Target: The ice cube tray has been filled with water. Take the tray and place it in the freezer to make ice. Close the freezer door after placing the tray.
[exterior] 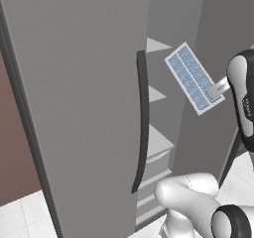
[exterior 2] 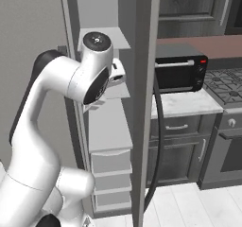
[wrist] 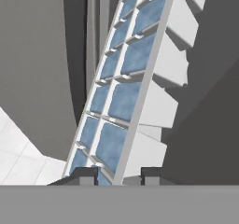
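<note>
My gripper (exterior: 214, 92) is shut on one short end of the ice cube tray (exterior: 191, 76), a white tray with two rows of pale-blue water cells (exterior: 187, 68). The tray hangs steeply tilted in the air, in front of the open freezer's white shelves (exterior: 158, 143). In the hand view the tray (wrist: 119, 101) runs up from between the gripper (wrist: 117, 174) fingertips, with the undersides of its own white cells stepped along its right. A tall grey door (exterior: 84, 108) with a dark curved handle (exterior: 144, 123) stands left of the shelves. Another handled door edge (exterior 2: 144, 103) stands to their right. I cannot tell which is the freezer door.
White drawers (exterior 2: 111, 164) fill the freezer's lower part. Right of the fridge, a black oven (exterior 2: 182, 72) sits on a pale counter (exterior 2: 189, 104), with a stove (exterior 2: 227, 86) beyond. White tiled floor (exterior: 25, 212) lies below, and my own arm (exterior 2: 71, 84) stands close before the shelves.
</note>
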Available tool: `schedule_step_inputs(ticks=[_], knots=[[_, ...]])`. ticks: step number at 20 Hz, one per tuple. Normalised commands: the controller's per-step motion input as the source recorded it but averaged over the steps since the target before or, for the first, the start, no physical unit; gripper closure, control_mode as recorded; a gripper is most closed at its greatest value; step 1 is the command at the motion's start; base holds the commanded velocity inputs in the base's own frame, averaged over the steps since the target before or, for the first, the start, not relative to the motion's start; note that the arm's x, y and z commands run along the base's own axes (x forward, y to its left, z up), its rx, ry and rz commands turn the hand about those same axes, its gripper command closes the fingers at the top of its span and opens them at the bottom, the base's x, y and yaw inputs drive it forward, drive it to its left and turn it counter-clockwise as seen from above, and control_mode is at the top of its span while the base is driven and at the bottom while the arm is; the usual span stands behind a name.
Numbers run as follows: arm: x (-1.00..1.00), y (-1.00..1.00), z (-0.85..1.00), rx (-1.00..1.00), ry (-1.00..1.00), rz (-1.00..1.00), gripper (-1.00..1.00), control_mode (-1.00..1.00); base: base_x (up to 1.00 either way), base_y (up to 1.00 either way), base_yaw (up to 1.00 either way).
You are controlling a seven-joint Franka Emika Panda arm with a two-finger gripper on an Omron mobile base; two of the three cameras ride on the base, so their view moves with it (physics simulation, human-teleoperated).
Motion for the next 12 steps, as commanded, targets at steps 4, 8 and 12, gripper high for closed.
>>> schedule_step_inputs(ticks=[4, 8, 12], knots=[[0.54, 0.0, 0.0, 0.0, 0.0, 0.04, 1.0, -1.0, 0.0, 0.0, 0.0], [0.48, 0.0, 0.0, 0.0, 0.0, 0.04, 1.0, -1.0, 0.0, 0.0, 0.0], [0.44, 0.0, 0.0, 0.0, 0.0, 0.02, 1.0, -1.0, 0.0, 0.0, 0.0]])
